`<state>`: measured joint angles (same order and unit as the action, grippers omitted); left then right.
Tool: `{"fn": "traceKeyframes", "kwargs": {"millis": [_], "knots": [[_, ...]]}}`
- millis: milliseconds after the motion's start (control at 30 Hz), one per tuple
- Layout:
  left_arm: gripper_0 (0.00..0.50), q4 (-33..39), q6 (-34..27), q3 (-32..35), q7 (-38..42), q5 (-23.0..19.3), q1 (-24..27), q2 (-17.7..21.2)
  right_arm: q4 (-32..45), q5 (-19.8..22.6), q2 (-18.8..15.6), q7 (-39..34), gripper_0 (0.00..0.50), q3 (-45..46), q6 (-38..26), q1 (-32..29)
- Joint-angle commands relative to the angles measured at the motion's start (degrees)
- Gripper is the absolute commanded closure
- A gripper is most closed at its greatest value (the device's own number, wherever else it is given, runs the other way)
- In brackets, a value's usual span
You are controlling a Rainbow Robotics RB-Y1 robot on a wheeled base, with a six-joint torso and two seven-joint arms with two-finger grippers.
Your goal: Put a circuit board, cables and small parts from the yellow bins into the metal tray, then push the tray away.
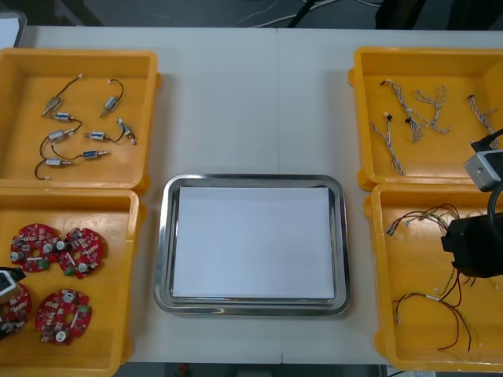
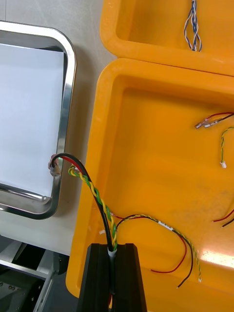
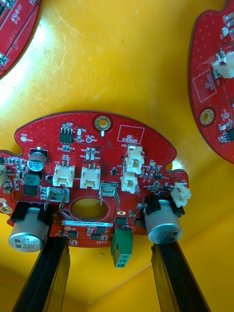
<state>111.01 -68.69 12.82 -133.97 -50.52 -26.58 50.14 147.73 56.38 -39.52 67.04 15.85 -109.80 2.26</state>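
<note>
Circuit boards (image 1: 81, 251), four in all, lie in a yellow bin (image 1: 118, 314) left of the metal tray (image 1: 167, 236), left gripper (image 3: 109, 246) spread over one. Right of the tray, right gripper (image 2: 112, 248) pinches one red-and-yellow cable (image 2: 95, 192).

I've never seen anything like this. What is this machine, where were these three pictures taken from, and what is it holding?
It is a two-armed robot with a black two-finger gripper on each arm. The wide picture looks down from above onto a light table, where a metal tray sits between yellow bins of parts. The two upright pictures come from cameras on the wrists. The left gripper hovers open, its fingers either side of a round red circuit board in the near left bin. The right gripper is shut on a red and yellow cable above the near right bin.
</note>
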Motion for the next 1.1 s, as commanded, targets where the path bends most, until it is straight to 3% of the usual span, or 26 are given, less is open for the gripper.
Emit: {"fn": "traceKeyframes", "kwargs": {"millis": [33, 233, 400, 533, 633, 700, 733, 767, 833, 900, 1100], "knots": [[0.004, 0.0, 0.67, 0.1, -4.37, 0.77, 1.09, 1.45, 1.6, -0.13, -2.23, -1.64, 0.5, -0.65, -0.2, -0.15], [0.002, 0.0, 0.84, 0.45, -4.72, 1.04, 0.91, 1.45, 1.69, -0.3, -2.4, -1.64, 0.5, -0.65, -0.2, -0.15], [0.071, -0.09, 1.28, 0.45, -4.98, 1.3, 0.83, 1.45, 1.69, -0.3, -2.49, -1.64, 0.5, -0.65, -0.2, -0.15], [0.085, -0.09, 1.81, 0.45, -5.07, 1.65, 0.65, 1.36, 1.6, -0.48, -2.58, -1.64, 0.5, -0.65, -0.2, -0.15], [0.155, -0.09, 1.9, 0.45, -5.16, 2.09, 0.74, 1.01, 1.6, -0.48, -2.58, -1.64, 0.5, -0.65, -0.2, -0.15], [0.229, -0.09, 1.9, 0.45, -5.25, 2.18, 0.65, 0.92, 1.6, -0.48, -2.58, -1.64, 0.5, -0.65, -0.2, -0.15], [0.297, -0.09, 1.9, 0.45, -5.25, 2.27, 0.65, 0.84, 1.6, -0.48, -2.58, -1.64, 0.5, -0.65, -0.2, -0.15], [0.323, -0.09, 1.9, 0.37, -5.25, 2.36, 0.65, 0.92, 1.6, -0.48, -2.58, -1.64, 0.5, -0.65, -0.2, -0.15], [0.434, -0.09, 1.9, 0.45, -5.25, 2.53, 0.56, 0.92, 1.6, -0.48, -2.58, -1.64, 0.5, -0.65, -0.2, -0.15], [0.5, -0.09, 1.99, 0.37, -5.16, 2.53, 0.56, 0.92, 1.6, -0.48, -2.58, -1.64, 0.5, -0.65, -0.2, -0.15], [0.5, -0.09, 2.07, 0.45, -5.07, 2.44, 0.3, 0.84, 1.6, -0.48, -2.58, -1.64, 0.5, -0.65, -0.2, -0.15]]}}
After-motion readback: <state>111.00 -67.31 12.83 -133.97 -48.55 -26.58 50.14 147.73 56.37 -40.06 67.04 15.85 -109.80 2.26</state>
